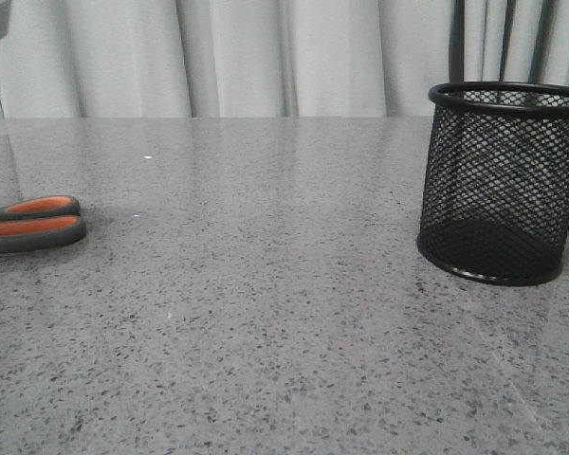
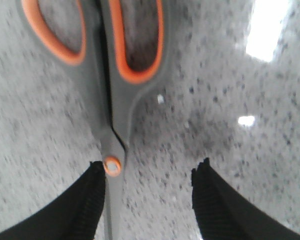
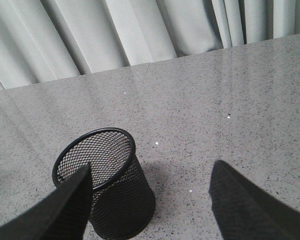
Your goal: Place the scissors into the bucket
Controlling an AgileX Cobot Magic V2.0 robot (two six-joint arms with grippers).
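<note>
The scissors (image 1: 33, 224) lie flat near the left edge of the table (image 1: 266, 313), and only their grey and orange handles show in the front view. The bucket (image 1: 501, 185) stands upright near the right edge, well apart from them, and it looks empty. The left gripper (image 2: 149, 172) hangs right over the scissors with its fingers wide apart. The screw of the scissors sits just beside one finger (image 2: 92, 192), not in the middle of the gap. So the squeeze could push the scissors sideways or catch them crooked, and then they might slip out on the way. The right gripper (image 3: 150, 185) is wide open too and holds nothing; it hangs above the table near the bucket. The scissors look long, so they could bump the rim and tip the bucket over. The table is grey stone with dark specks and shiny spots of light. Pale curtains (image 1: 266, 57) hang behind its far edge.
</note>
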